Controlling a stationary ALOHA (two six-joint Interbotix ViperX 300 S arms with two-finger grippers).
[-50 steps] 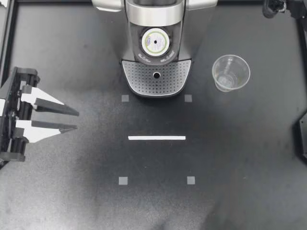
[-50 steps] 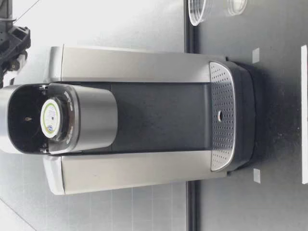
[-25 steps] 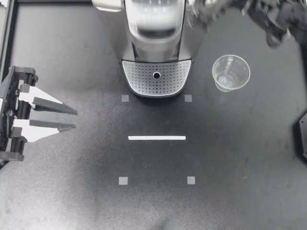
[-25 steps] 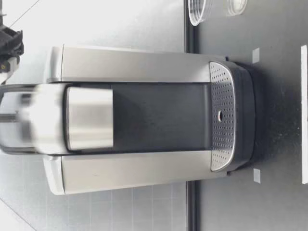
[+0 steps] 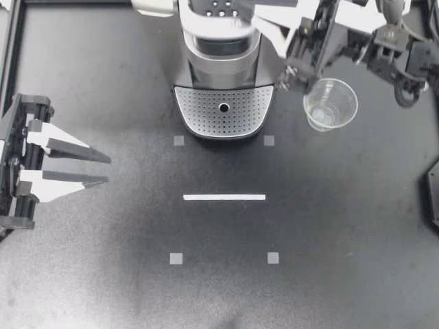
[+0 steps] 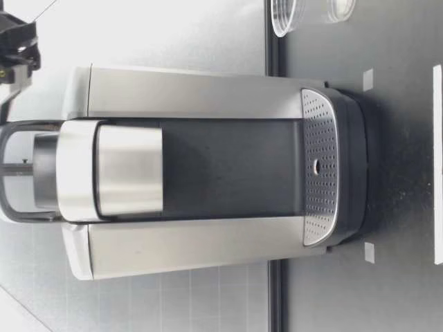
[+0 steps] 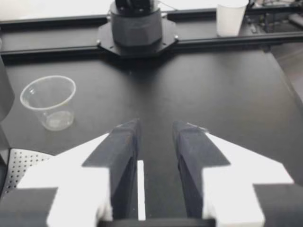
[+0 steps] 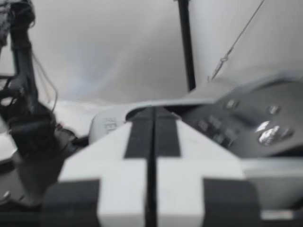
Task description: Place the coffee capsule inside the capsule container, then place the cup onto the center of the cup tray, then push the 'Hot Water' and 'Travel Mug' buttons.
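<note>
Left gripper [image 5: 108,169], left edge: fingers parted, empty. Brewer [image 5: 223,41], upper centre: cup tray [image 5: 223,110] bare, capsule not visible. Right gripper [image 5: 269,22], top: fingers pressed together, holding nothing. Cup [image 5: 330,104], upper right: thin clear plastic, probably light and crushable; take the rim gently. No legible print.

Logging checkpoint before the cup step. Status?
Left gripper open, empty, at table edge. Right gripper shut, empty, at coffee machine top. Clear cup on table beside machine; cup tray bare. Nothing blocking tray.
</note>
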